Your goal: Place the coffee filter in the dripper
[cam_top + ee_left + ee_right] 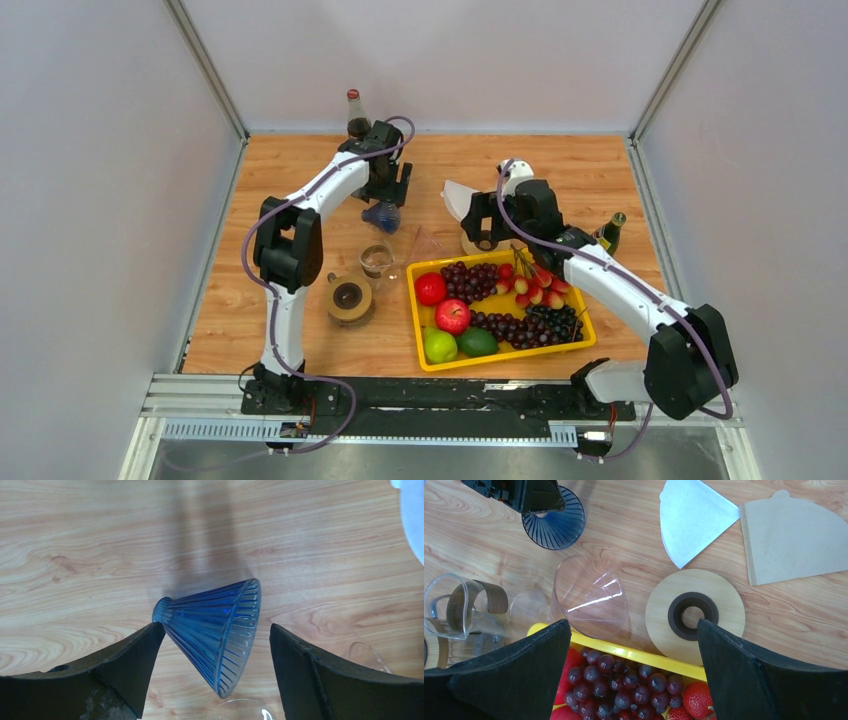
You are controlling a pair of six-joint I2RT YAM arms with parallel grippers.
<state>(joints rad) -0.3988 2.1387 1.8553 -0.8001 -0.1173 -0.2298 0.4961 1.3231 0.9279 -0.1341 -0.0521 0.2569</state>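
Observation:
A blue ribbed dripper (215,630) lies on its side on the wood, wide rim to the right. My left gripper (215,635) straddles it, open; the left fingertip (152,635) is still above the narrow end, while the right finger stands clear of the rim. From above, the blue dripper (382,215) lies just below the left gripper (385,198). A white coffee filter (694,520) and a brown filter (794,540) lie flat further right. My right gripper (634,627) hangs open and empty over the tray's far edge, near a clear dripper (591,600) on its side.
A wooden ring stand (659,610) lies beside the clear dripper. A glass server (459,605) stands left of it. The yellow tray (505,362) holds grapes, strawberries, apples and limes. A tape roll (349,297) and two bottles (357,115) (612,232) stand around.

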